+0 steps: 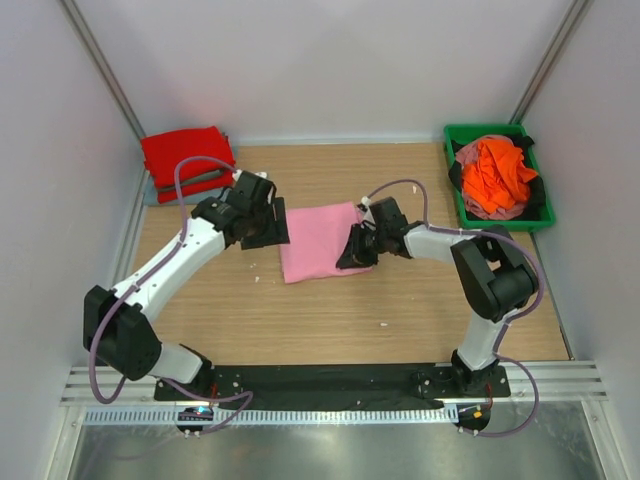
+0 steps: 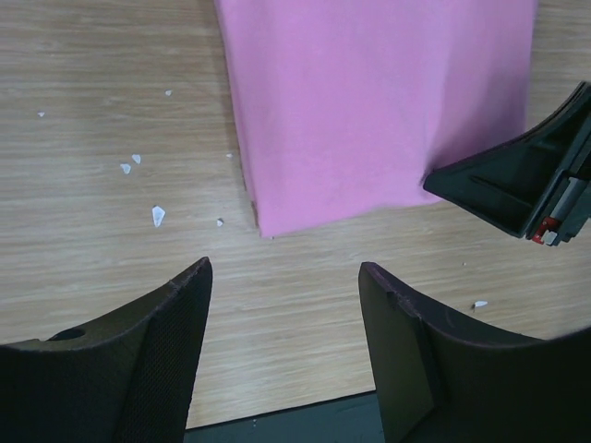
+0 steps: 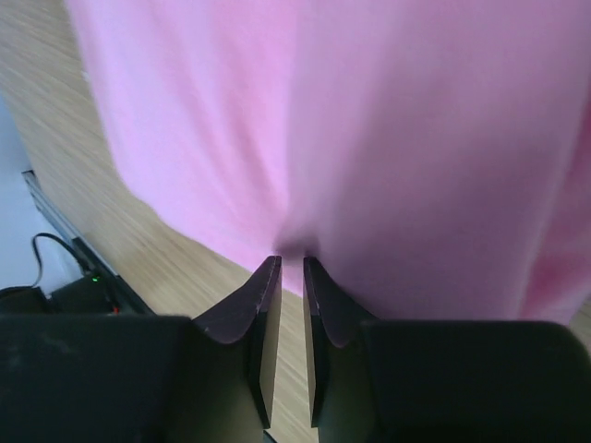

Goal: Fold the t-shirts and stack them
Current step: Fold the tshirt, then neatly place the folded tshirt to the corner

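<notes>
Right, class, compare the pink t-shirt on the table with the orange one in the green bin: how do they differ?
The pink t-shirt lies folded flat on the table; the orange t-shirt sits crumpled in the green bin. The right gripper is at the pink t-shirt's edge; no gripper is near the orange t-shirt. Both are plain, single-coloured fabric.

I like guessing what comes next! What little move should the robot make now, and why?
Probably the left gripper should slide to the near edge of the pink shirt and pinch it. Its fingers are open and empty, just short of the cloth, while the right gripper is nearly shut but empty at the right front edge.
</notes>
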Controlling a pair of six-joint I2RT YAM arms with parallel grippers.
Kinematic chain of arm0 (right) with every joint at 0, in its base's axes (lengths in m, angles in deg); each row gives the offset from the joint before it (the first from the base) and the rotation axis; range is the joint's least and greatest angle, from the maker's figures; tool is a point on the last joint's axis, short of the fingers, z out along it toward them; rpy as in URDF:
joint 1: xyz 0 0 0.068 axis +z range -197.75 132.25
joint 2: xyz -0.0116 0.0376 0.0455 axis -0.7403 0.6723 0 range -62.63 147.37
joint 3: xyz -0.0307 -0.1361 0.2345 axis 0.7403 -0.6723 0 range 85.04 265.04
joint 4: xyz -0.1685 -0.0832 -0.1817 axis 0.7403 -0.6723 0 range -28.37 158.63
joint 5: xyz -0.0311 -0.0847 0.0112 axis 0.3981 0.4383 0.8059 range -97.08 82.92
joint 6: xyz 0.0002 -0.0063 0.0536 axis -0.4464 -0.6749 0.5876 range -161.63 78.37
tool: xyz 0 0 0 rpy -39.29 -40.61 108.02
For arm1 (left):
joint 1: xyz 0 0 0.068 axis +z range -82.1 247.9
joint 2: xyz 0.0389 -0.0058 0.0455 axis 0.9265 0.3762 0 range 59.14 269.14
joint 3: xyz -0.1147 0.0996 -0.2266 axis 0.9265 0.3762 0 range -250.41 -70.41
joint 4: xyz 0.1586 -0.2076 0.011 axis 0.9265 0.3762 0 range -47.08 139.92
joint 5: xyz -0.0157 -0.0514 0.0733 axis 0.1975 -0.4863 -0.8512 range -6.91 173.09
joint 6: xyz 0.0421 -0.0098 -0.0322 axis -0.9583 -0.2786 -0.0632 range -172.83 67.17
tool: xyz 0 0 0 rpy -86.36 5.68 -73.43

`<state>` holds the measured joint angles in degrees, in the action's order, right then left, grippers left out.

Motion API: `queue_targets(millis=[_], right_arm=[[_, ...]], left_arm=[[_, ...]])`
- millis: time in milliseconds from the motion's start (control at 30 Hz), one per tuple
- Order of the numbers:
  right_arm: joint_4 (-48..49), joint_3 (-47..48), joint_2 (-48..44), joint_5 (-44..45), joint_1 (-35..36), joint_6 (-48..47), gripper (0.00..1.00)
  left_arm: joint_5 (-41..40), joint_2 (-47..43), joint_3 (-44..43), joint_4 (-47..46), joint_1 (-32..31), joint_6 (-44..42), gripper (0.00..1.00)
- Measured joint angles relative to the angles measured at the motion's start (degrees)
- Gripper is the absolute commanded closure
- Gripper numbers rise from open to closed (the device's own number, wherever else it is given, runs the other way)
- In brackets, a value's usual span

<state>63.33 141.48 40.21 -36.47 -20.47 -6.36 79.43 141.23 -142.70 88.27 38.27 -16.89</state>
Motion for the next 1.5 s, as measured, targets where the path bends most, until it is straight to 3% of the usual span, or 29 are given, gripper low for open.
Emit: queue_targets(millis=[267,400,467,500,533,567,633,733,867,1033,1167,1333,1500], right_arm=[[10.9,-14.4,-4.3,0.3,1.4,4.2,0.81],[7.9,-17.4,-9.7,5.0,5.7,5.4,0.77],[2.8,-16.4,-12.7,6.9,7.2,5.0,0.64],[0.2,-15.5,-14.1,7.8,7.6,4.4,0.58],[-3.2,-13.6,-15.9,9.1,7.6,3.8,0.43],[-7.1,-10.8,-17.6,10.8,7.5,3.1,0.35],[-11.8,-4.1,-20.2,13.8,6.7,1.0,0.17],[-14.7,5.6,-22.3,15.8,3.7,-2.3,0.09],[-15.9,12.4,-20.4,16.2,-3.1,-5.6,0.06],[-17.0,15.3,-9.6,15.2,-9.6,-8.9,0.06],[-17.2,17.6,0.4,13.2,-10.8,-10.8,0.06],[-16.8,20.6,8.1,10.7,-11.4,-11.9,0.05],[-14.4,21.3,11.6,7.8,-11.7,-12.2,0.08]], left_arm=[[-1.1,-2.0,3.0,0.3,0.0,-0.4,0.35],[-1.4,-2.1,3.7,0.3,0.0,-0.4,0.34],[-1.8,-2.1,4.1,0.3,0.0,-0.5,0.31],[-2.0,-2.2,4.2,0.3,0.0,-0.5,0.25],[-2.4,-2.2,4.4,0.3,0.0,-0.6,0.16],[-2.8,-2.4,4.6,0.1,0.0,-0.7,0.01],[-3.3,-3.6,5.6,-1.1,0.2,-0.6,0.0],[-2.8,-6.6,8.4,-4.0,1.4,-0.3,0.0],[-2.1,-7.7,9.6,-7.2,3.5,-0.1,0.0],[-1.0,-7.6,10.1,-11.2,3.9,-0.8,0.04],[-0.5,-7.6,11.6,-15.4,4.7,-1.7,0.05],[4.0,-6.9,17.2,-23.6,10.3,-0.7,0.06],[7.1,1.2,19.3,-32.0,13.8,1.9,0.07]])
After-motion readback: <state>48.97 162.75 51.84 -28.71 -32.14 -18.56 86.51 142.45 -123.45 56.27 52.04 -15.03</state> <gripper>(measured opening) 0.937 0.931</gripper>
